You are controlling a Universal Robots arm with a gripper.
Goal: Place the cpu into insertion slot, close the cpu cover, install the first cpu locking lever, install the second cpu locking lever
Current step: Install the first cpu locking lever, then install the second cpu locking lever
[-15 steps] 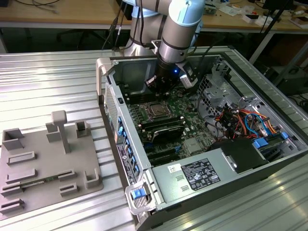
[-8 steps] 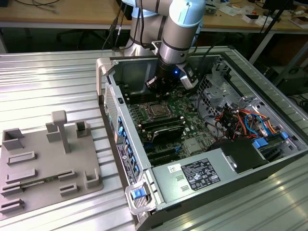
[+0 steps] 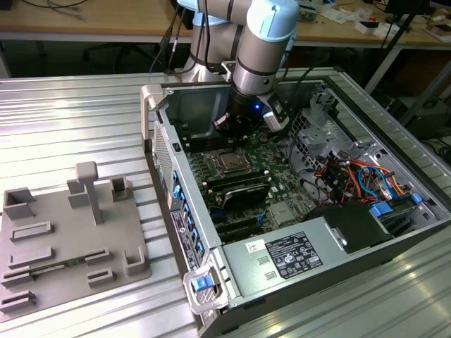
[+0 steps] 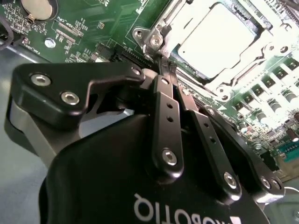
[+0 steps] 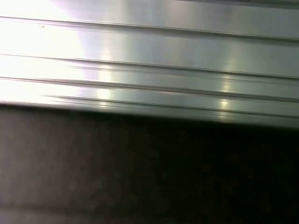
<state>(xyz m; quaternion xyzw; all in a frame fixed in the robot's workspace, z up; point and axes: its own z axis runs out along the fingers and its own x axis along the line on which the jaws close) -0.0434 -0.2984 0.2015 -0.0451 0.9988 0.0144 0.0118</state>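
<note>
The cpu (image 4: 217,39) lies flat in the insertion slot (image 3: 229,170), its dull silver top facing up. Around it the shiny cpu cover (image 4: 160,21) lies down, framing the chip through its window. My gripper (image 4: 163,70) hovers low at one corner of the slot, by a corner screw, with its two black fingers (image 4: 167,112) pressed together and nothing visible between them. In the exterior view the gripper (image 3: 227,127) reaches down into the open computer case just behind the cpu (image 3: 230,160). I cannot make out the locking levers.
Long black memory slots (image 3: 236,184) lie in front of the socket. A grey box with a white label (image 3: 282,257) and a tangle of coloured cables (image 3: 359,176) fill the case on the exterior view's right. A grey fixture tray (image 3: 63,239) sits on the ribbed metal table (image 5: 149,56).
</note>
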